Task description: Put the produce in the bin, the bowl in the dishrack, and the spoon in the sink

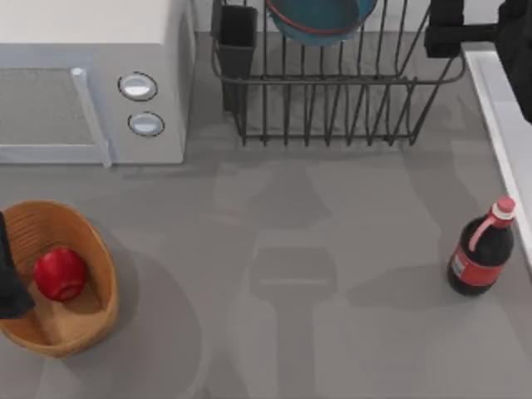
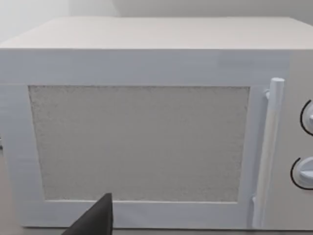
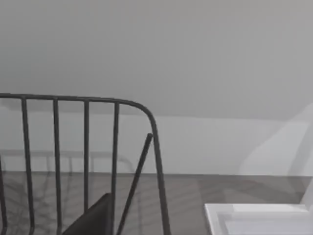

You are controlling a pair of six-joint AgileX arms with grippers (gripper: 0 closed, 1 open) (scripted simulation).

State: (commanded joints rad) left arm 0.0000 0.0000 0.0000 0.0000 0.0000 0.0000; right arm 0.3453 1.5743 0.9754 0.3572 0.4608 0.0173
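The red produce [image 1: 60, 274] lies inside the woven bin [image 1: 91, 320] at the table's front left. My left gripper [image 1: 8, 287] hangs at the left edge, just beside the bin's rim. The teal bowl [image 1: 320, 21] rests in the black dishrack [image 1: 332, 104] at the back, with the dark utensil cup [image 1: 238, 37] at the rack's left corner. My right gripper [image 1: 465, 29] is at the back right, between the dishrack and the white sink [image 1: 499, 108]. The right wrist view shows the dishrack's corner bars [image 3: 117, 161] and the sink's rim [image 3: 259, 218]. The spoon is out of view.
A white microwave [image 1: 91, 83] with two round knobs stands at the back left and faces the left wrist camera [image 2: 142, 142]. A dark bottle with a red cap [image 1: 482, 249] stands upright near the right edge, close to the sink's rim.
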